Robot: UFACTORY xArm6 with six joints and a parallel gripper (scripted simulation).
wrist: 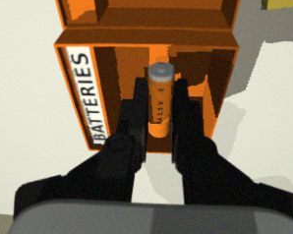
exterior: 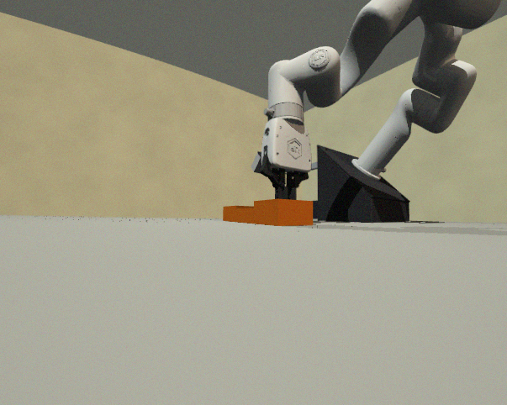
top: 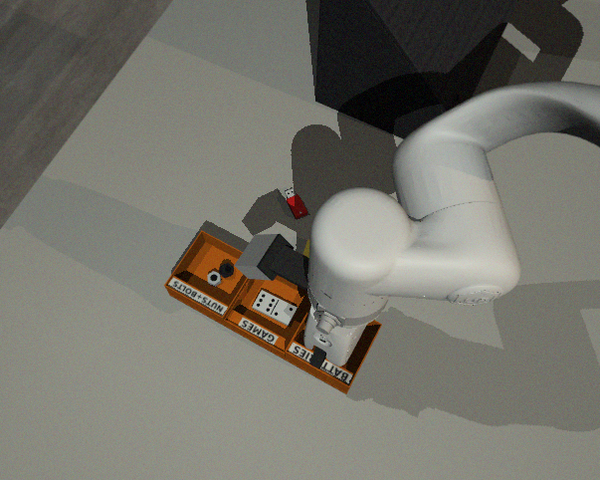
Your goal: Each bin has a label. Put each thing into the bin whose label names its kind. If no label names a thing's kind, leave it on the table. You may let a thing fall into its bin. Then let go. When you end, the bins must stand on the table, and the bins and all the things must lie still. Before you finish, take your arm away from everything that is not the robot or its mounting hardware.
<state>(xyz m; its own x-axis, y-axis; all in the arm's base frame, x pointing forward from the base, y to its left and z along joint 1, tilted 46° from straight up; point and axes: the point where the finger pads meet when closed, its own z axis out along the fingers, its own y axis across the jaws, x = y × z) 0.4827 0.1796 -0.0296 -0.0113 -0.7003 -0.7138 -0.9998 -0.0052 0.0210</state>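
- From above, three orange bins stand in a touching row on the grey table [top: 108, 387]. The NUTS+BOLTS bin [top: 186, 268] holds a light nut [top: 213, 277] and a dark nut [top: 226, 268]. The GAMES bin [top: 248, 316] holds a white domino [top: 274, 306]. The BATTERIES bin [top: 364, 356] is mostly covered by the white arm [top: 444, 216], whose wrist stands over it. A red USB stick [top: 296, 203] lies on the table behind the row, apart from the bins. A sliver of something yellow [top: 305, 248] shows beside the arm; what it is cannot be told.
- At table level, in the exterior view, the gripper [exterior: 287, 191] points straight down, its fingertips at the rim of the nearer orange bin [exterior: 283, 212]. The arm rises from a black pedestal [exterior: 393, 209] behind. The held thing is hidden here.
- Looking down from the wrist, the gripper [wrist: 159, 113] is clenched on an orange battery [wrist: 159, 98] with a grey cap, gripped along its sides by the two black fingers. The battery hangs over the inside of the BATTERIES bin [wrist: 221, 87], near its middle, with the label along the left wall. A yellow corner [wrist: 280, 3] shows at the top right, on the table outside the bins.
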